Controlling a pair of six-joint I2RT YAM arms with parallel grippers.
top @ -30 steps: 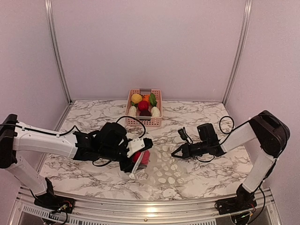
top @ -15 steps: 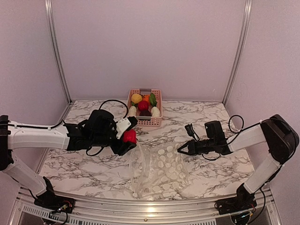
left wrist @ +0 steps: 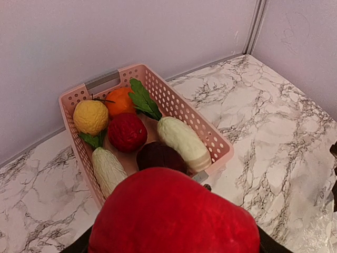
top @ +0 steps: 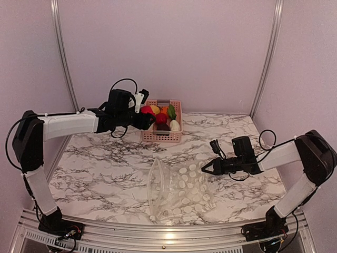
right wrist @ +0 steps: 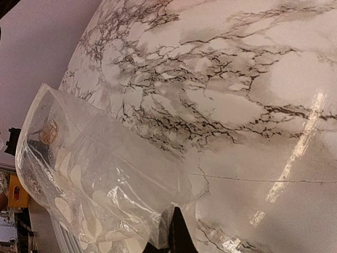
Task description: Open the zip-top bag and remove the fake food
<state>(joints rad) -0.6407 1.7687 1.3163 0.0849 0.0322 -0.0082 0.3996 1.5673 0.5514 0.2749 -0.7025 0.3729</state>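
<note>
Left end effector grasps a red fake food above the pink basket, which is crowded with toy fruits. Right end effector is clenched on the zip-top bag, which lies mid-counter near the front edge.

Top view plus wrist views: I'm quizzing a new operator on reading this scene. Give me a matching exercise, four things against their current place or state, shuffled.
Things:
1. left gripper
2. right gripper
3. zip-top bag
4. pink basket

Places or states:
A. at the back of the marble table, fake food inside
B. shut on the bag's edge
C. lying on the table, mouth open
D. holding a red toy fruit by the basket

Pairs: 1-D, 2-B, 3-C, 4-A
</note>
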